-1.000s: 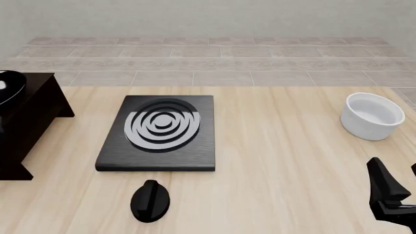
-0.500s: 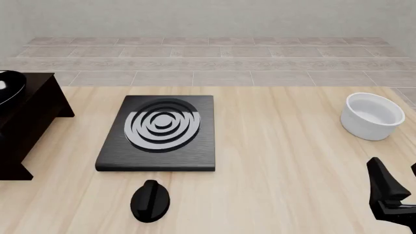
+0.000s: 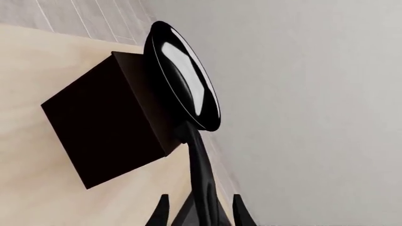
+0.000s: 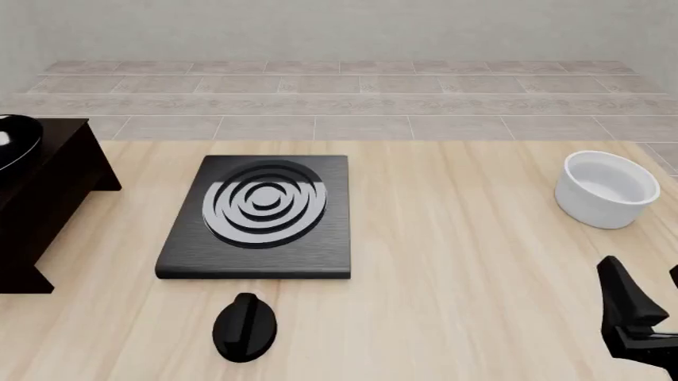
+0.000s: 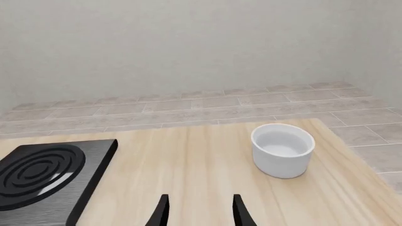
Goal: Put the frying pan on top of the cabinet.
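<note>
The left gripper (image 3: 199, 213) is open around the frying pan (image 3: 182, 75) handle, pan sat on the cabinet (image 4: 43, 190). The right gripper (image 5: 197, 209) is held open, nothing gripped, near the bowl (image 5: 282, 149).

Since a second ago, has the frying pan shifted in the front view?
No. The frying pan keeps the same spot on the cabinet, at the picture's left edge.

One frying pan (image 3: 182, 75), one cabinet (image 4: 48, 198), one stove plate (image 4: 260, 218), one bowl (image 4: 607, 189), one knob (image 4: 244, 327).
</note>
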Controlling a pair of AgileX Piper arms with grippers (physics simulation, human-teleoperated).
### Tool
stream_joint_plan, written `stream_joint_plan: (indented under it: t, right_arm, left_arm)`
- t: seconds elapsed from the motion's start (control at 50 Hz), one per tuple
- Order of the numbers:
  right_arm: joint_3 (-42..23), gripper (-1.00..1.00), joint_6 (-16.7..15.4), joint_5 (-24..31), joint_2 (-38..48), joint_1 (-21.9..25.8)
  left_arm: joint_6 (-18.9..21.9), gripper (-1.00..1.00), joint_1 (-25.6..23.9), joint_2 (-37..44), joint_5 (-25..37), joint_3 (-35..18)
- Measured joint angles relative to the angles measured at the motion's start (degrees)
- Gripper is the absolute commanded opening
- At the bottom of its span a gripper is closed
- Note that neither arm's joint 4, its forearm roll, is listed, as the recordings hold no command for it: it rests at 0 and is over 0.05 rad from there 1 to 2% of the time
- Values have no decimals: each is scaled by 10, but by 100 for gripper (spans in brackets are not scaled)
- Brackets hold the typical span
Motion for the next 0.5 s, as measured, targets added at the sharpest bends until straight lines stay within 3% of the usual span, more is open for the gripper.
stream_joint_plan:
  t: [0.5]
  right_arm:
    - [0, 100, -5, 3, -5, 2]
  left_arm:
    - [-2, 100, -5, -131, 114, 13]
